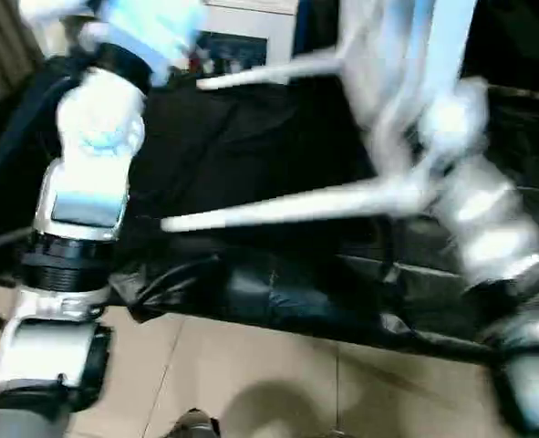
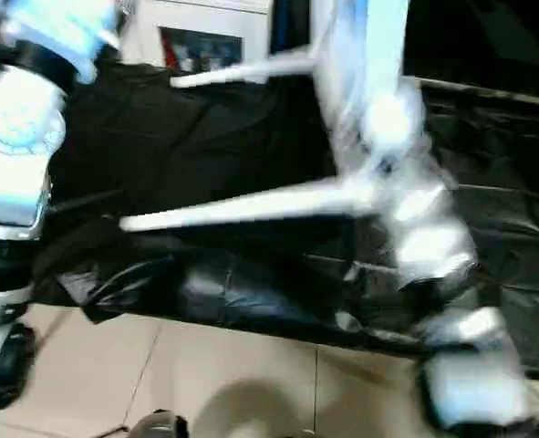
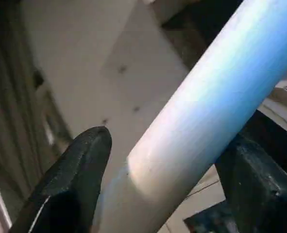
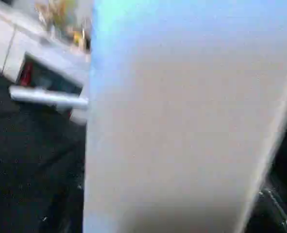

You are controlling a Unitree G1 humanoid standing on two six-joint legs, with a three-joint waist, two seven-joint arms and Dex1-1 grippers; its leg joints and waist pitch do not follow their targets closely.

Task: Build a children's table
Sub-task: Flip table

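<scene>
The left end effector point(image 3: 158, 194) has a white leg point(image 3: 206, 111) lying between its two black fingers point(image 3: 75, 170), though I can't tell whether they press on it. Over the black-draped counter point(image 1: 251, 155), two more legs point(image 1: 278, 212) jut leftward from the top point(image 2: 360, 55), which stands tilted on edge by the right arm. The right end effector sits close against the top's broad white face point(image 4: 182, 121); whether it is clenched I cannot tell. So at least two legs look socketed, and I'd judge the build past halfway, with the held leg likely to go in next.
</scene>
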